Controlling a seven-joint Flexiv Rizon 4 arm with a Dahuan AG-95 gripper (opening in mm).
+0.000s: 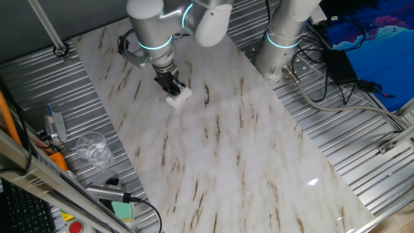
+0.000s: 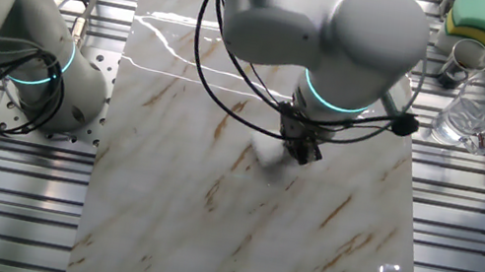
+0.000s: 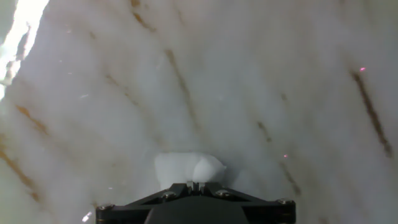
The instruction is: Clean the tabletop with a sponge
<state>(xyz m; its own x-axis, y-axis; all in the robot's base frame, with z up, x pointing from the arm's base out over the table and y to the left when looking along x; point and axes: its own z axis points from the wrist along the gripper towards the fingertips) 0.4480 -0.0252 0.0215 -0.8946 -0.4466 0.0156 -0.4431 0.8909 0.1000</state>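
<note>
The tabletop (image 1: 246,149) is a long white marble-look slab with brown veins, lying across the ribbed metal bench. My gripper (image 1: 173,87) is shut on the sponge (image 1: 179,96), a small white soft block pressed down against the slab near its far end. In the hand view the sponge (image 3: 188,168) bulges out just ahead of the black gripper body, resting on the tabletop (image 3: 249,74). From the other fixed view the gripper (image 2: 303,151) points down at the tabletop (image 2: 233,245), and the sponge shows as a white patch just left of it.
A clear glass (image 1: 92,148), a green block (image 1: 121,210) and an orange tool (image 1: 55,157) sit on the ribbed metal left of the slab. The robot base (image 1: 284,39) and its cables (image 1: 323,84) stand to the right.
</note>
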